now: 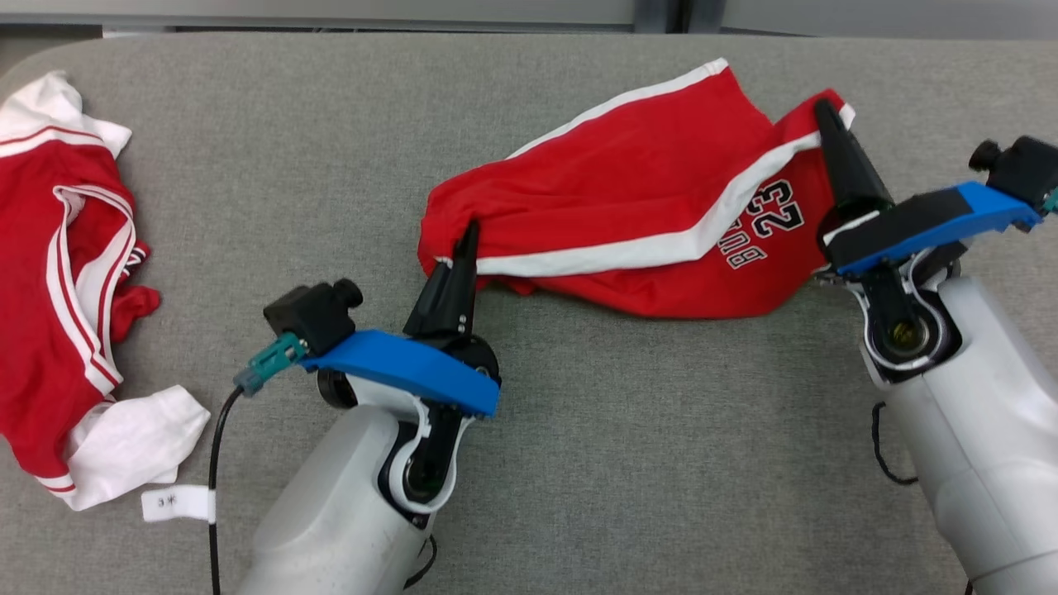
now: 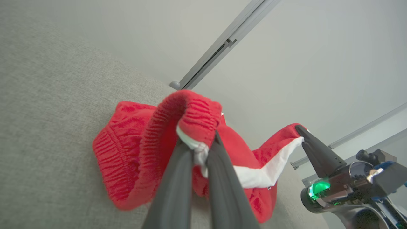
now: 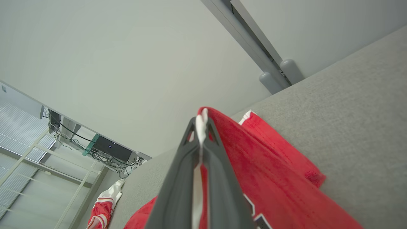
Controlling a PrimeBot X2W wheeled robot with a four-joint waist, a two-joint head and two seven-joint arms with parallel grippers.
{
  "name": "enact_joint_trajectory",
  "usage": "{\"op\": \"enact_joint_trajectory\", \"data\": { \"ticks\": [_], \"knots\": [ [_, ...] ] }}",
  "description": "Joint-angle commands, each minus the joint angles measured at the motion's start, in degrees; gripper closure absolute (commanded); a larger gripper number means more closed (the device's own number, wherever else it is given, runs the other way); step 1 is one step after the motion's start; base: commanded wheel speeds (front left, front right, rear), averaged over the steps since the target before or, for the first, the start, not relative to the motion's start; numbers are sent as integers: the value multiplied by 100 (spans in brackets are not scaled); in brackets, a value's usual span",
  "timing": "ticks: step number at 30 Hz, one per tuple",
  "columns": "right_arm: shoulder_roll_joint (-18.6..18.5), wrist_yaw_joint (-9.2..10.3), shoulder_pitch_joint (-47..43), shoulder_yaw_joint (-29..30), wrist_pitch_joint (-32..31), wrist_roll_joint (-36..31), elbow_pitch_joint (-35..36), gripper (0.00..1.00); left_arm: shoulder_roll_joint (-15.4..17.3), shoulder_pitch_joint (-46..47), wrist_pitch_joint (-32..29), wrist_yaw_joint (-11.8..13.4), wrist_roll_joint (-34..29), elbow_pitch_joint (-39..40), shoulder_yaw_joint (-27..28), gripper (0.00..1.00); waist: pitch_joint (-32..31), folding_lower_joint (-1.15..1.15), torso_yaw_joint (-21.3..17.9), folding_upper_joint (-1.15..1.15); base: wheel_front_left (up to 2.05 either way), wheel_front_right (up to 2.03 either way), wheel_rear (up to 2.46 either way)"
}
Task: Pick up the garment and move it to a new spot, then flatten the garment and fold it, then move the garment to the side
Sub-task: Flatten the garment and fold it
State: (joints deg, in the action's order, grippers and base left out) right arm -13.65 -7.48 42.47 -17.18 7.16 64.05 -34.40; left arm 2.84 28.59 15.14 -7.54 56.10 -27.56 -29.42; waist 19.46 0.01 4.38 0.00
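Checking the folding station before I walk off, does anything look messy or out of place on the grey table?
Yes. The red shorts with white stripes sag twisted and bunched between the shut left gripper and right gripper, not flat. A second red-and-white garment lies crumpled at the left edge of the grey fabric table.

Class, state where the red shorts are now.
In the head view the red shorts stretch across the grey table, right of centre, pinched between the left gripper and right gripper.

The shorts [image 1: 628, 182] have the number 23 and letters like "BU" on them, upside down. A tag [image 1: 176, 503] seems to show a 3.
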Motion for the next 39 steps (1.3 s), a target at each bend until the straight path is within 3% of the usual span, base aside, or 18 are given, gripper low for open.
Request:
{"op": "enact_joint_trajectory", "data": {
  "ticks": [1, 9, 17, 18, 20, 21, 22, 27, 31, 39],
  "knots": [
    [31, -2, 323, 8, 34, -44, -197, 100, 10, 304, 1, 13, 84, -95, -63, 100, 254, -1, 189, 0, 0, 0, 0],
    [133, -2, 1540, -31, 269, -290, -1198, 100, 8, 1072, 1, 300, 531, -459, -66, 100, 730, -1, 305, 0, 0, 0, 0],
    [155, -2, 2138, -195, 506, -500, -1828, 100, 8, 1304, 0, 428, 856, -567, -285, 100, 897, -1, 408, 0, 0, 0, 0],
    [169, -2, 2196, -227, 524, -531, -1919, 100, 8, 1345, 0, 439, 883, -575, -324, 95, 914, -1, 420, 0, 0, 0, 0],
    [173, -2, 2310, -328, 566, -640, -2072, 100, 8, 1391, 0, 456, 940, -614, -405, 65, 946, -1, 441, 0, 0, 0, 0],
    [167, -2, 2362, -372, 599, -689, -2145, 57, 8, 1408, 0, 480, 947, -630, -419, 26, 961, -1, 449, 0, 0, 0, 0],
    [170, -2, 2402, -422, 629, -738, -2187, 0, 8, 1417, 0, 502, 953, -660, -443, 0, 973, -1, 453, 0, 0, 0, 0],
    [55, -2, 2426, -694, 768, -1074, -2260, 0, 19, 1321, -5, 636, 862, -725, -301, 0, 958, -1, 461, 0, 0, 0, 0],
    [-103, -2, 2299, -920, 801, -1578, -2175, 0, 17, 1169, -5, 765, 384, -677, -26, 0, 847, -1, 426, 0, 0, 0, 0],
    [-322, -2, 1448, -506, 804, -3537, -1217, 0, 8, 513, 1, 1361, -1817, -152, 747, 0, 470, -1, 288, 0, 0, 0, 0]
  ]
}}
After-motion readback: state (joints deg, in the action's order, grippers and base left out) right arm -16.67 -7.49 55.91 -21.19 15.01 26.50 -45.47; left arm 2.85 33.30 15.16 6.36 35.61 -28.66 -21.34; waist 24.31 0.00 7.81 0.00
